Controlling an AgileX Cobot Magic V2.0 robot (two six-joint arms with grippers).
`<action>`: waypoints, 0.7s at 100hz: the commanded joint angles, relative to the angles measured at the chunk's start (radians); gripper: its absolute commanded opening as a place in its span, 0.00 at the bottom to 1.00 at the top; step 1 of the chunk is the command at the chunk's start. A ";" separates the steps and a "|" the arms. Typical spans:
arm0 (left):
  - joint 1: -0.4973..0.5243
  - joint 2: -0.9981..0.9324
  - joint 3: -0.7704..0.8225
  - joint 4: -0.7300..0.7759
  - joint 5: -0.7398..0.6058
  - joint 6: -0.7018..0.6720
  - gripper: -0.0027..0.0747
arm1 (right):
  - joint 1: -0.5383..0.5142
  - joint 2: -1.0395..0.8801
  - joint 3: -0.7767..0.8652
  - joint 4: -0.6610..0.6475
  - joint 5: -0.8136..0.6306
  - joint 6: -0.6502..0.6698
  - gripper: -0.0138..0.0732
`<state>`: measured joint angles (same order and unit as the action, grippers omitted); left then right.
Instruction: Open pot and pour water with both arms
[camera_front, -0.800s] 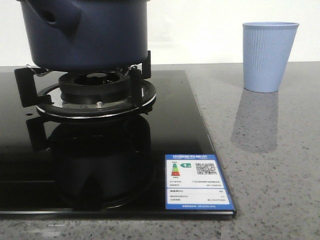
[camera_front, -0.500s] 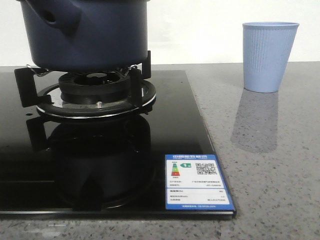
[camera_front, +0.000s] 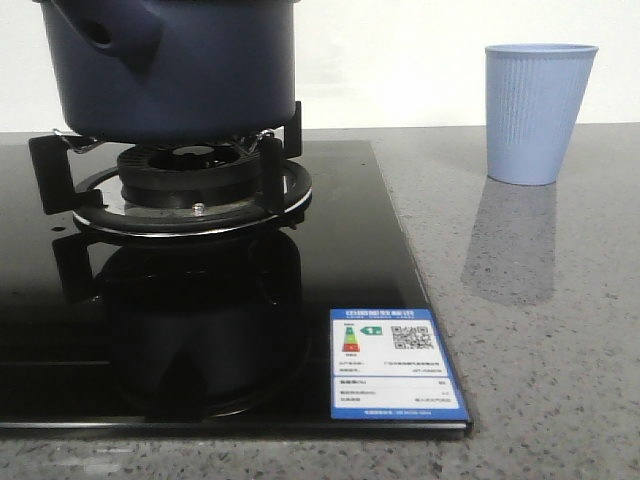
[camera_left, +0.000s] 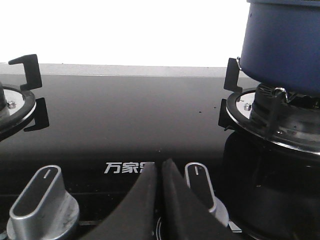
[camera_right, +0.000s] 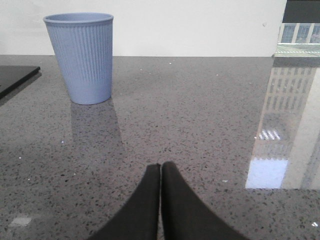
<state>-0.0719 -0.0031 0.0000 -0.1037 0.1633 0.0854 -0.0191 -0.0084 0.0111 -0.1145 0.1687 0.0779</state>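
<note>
The dark navy pot (camera_front: 170, 65) stands on the burner grate (camera_front: 190, 185) of a black glass hob; its stubby side handle (camera_front: 105, 35) points toward the camera. Its top is cut off, so no lid shows. It also shows in the left wrist view (camera_left: 282, 45). A light blue ribbed cup (camera_front: 538, 112) stands upright on the grey counter to the right, also in the right wrist view (camera_right: 82, 57). My left gripper (camera_left: 159, 165) is shut and empty, low over the hob's knobs. My right gripper (camera_right: 160, 167) is shut and empty, low over the counter, well short of the cup.
Two silver control knobs (camera_left: 40, 202) (camera_left: 202, 187) sit near the left gripper. A second burner grate (camera_left: 25, 85) lies at the hob's other side. A blue energy label (camera_front: 395, 365) marks the hob's front right corner. Speckled grey counter (camera_front: 540, 340) surrounds the hob.
</note>
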 joint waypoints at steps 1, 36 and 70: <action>0.001 -0.027 0.034 -0.005 -0.075 -0.010 0.01 | -0.006 -0.020 0.026 -0.013 -0.074 -0.002 0.09; 0.001 -0.027 0.034 -0.007 -0.097 -0.010 0.01 | -0.006 -0.020 0.026 -0.004 -0.074 -0.002 0.09; 0.001 -0.027 0.034 -0.192 -0.106 -0.010 0.01 | -0.006 -0.020 0.026 0.163 -0.110 -0.002 0.09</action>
<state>-0.0719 -0.0031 0.0000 -0.2140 0.1387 0.0854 -0.0191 -0.0084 0.0111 -0.0069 0.1665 0.0779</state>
